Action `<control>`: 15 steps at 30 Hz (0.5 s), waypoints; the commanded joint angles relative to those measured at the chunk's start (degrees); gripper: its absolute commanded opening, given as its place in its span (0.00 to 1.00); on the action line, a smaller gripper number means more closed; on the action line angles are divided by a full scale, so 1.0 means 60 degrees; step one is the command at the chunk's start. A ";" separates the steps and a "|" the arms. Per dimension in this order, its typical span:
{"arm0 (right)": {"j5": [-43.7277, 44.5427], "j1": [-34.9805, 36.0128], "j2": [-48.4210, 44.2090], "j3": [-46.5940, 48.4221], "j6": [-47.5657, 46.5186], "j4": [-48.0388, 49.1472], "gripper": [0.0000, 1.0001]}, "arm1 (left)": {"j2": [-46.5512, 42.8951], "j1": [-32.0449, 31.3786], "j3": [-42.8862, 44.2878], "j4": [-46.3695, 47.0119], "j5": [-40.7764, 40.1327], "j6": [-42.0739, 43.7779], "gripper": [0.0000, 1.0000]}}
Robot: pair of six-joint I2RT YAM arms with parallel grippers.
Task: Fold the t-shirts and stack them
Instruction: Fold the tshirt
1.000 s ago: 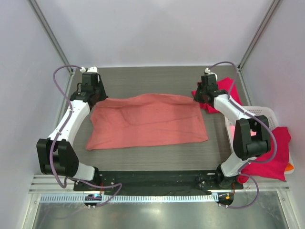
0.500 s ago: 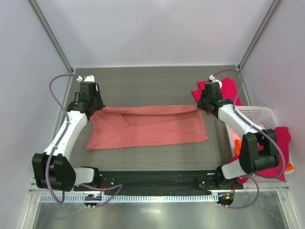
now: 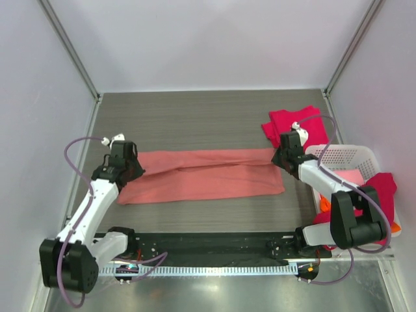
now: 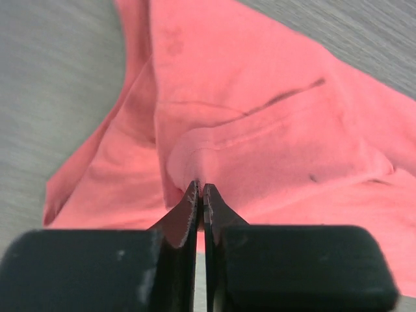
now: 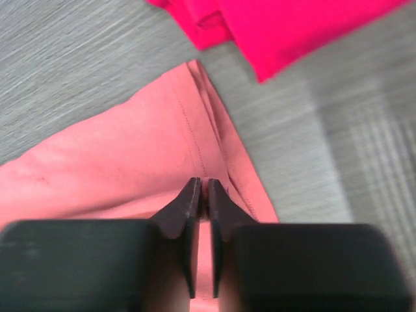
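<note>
The salmon-pink t-shirt (image 3: 201, 177) lies flat in the middle of the gray table (image 3: 195, 117). It is folded into a long, thin band. Its long side runs from 9 o'clock to 3 o'clock in the top view. The 3 o'clock end sits a tiny bit farther away than the 9 o'clock end. I cannot tell which end has the neck.

The left gripper (image 3: 132, 169) is at the 9 o'clock end of the band. In the left wrist view its two black tips (image 4: 199, 190) are squeezed tight together. A small bump of the pink cloth (image 4: 260, 130) is pinched between them.

The right gripper (image 3: 281, 158) is at the 3 o'clock end. In the right wrist view its tips (image 5: 202, 185) are very close, with only a thin slit between them. They sit on the raised edge of the pink cloth (image 5: 130, 156), which comes up into the slit. A sewn line runs along that edge.

A crimson-red t-shirt (image 3: 296, 122) lies on the table at about 1 o'clock from the pink band, just past the right gripper. The two shirts are near each other, with a strip of bare table between them in the right wrist view, where the red one (image 5: 279, 19) fills the top.

A white basket (image 3: 344, 156) stands at 3 o'clock. More red cloth (image 3: 377, 201) hangs over its near side.
</note>
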 commanded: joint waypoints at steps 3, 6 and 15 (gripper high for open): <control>0.1278 -0.0018 -0.1485 -0.1134 0.0985 0.1682 0.28 | -0.2103 -0.0038 -0.1089 -0.0181 -0.0681 -0.2223 0.19; 0.1251 0.0055 -0.2130 -0.1560 0.1088 0.2152 0.42 | -0.2808 -0.0024 -0.1588 -0.0444 -0.0419 -0.2637 0.47; -0.1190 0.0816 -0.1828 -0.1152 0.0649 0.2928 0.45 | -0.1657 -0.0038 -0.1253 -0.0153 -0.0390 -0.2638 0.70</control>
